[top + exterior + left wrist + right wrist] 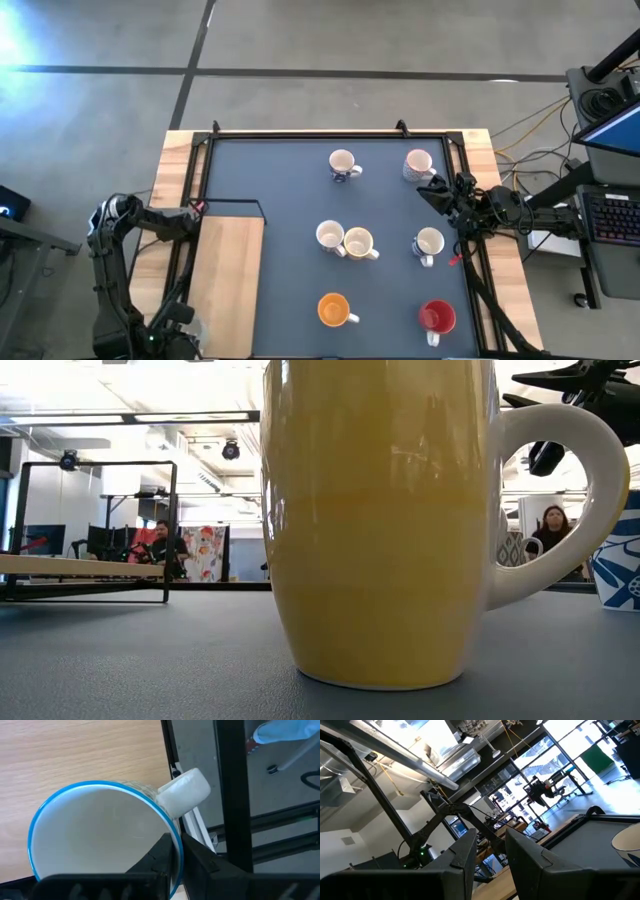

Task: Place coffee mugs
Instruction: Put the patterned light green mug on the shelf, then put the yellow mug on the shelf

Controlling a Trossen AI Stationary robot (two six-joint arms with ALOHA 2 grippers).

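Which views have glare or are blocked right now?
High view: bright glare in the upper left corner on the floor. Low view: a yellow mug right at the lens fills the middle and hides most of the table. Left wrist view: a blue-rimmed mug fills the lower left. Right wrist view: tilted up, backlit by bright windows.

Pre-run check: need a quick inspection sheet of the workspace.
Surface: dark mat in a black frame on a wooden table; wooden board at its left.
Job's things: seven mugs on the mat, among them an orange mug and a red mug; a blue-rimmed mug in the left gripper.
Clutter: nothing seen.
Grippers: left gripper shut on the mug's rim; right gripper open, at the mat's right edge.
Cables: bundle right of the table.
Surroundings: people seated beyond.
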